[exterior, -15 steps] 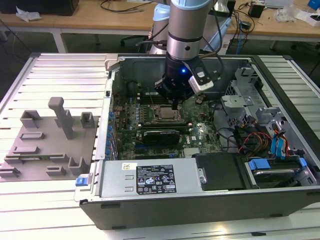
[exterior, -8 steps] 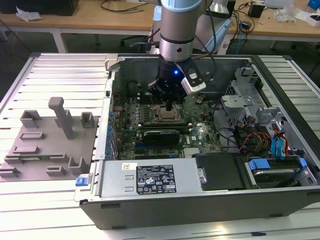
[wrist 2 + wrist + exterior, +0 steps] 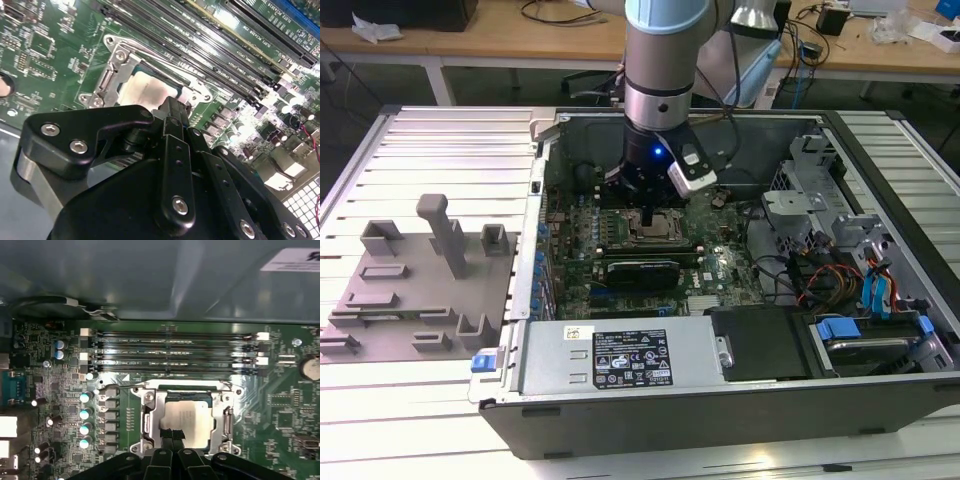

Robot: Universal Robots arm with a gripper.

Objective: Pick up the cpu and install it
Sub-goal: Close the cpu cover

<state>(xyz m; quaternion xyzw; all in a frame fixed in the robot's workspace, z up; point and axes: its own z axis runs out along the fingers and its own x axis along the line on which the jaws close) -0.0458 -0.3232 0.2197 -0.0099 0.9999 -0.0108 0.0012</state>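
Silvery cpu (image 3: 187,416) flat inside metal socket frame (image 3: 150,412) on green board (image 3: 280,410), within open computer case (image 3: 720,410). Low over it the gripper (image 3: 172,434), jaws together, black fingertips (image 3: 166,434) at the cpu's edge, clamped on nothing; contact impossible to tell. Memory slots (image 3: 175,352) just beside the frame. Grey blocks (image 3: 440,240) outside the case, at the exterior view's left, well apart.

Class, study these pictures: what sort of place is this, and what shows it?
Probably an electronics or robotics lab: an open dark metal computer case lies on a pale slatted metal table, with cable-strewn wooden benches behind.
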